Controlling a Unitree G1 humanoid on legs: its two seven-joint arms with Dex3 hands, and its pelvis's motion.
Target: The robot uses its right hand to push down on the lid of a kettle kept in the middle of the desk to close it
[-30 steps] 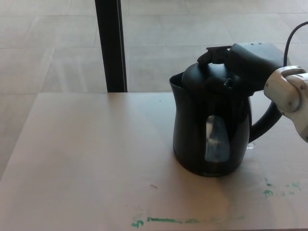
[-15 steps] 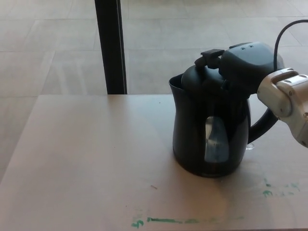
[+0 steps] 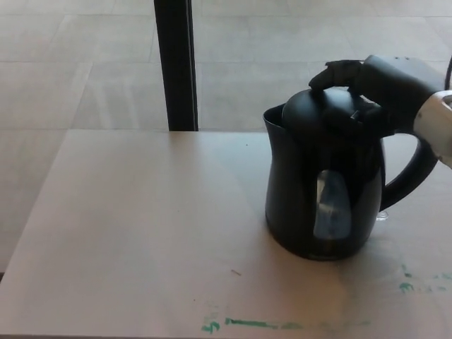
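A pale tiled floor lies beyond the desk (image 3: 141,212), with a dark post (image 3: 176,63) standing at its far edge. Right of centre stands the black kettle (image 3: 321,191), upright. The right hand (image 3: 374,88) rests on its lid (image 3: 321,113), fingers (image 3: 335,73) curled over the top, gripping nothing.

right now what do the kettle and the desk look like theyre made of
Kettle: seemingly black plastic, semi-gloss, judging by soft highlights on its body; the translucent window looks like clear plastic. Desk: pale, matte, smooth surface, possibly laminate or light wood, with green marks near the front edge. The right hand on the lid looks like matte black plastic or rubber.
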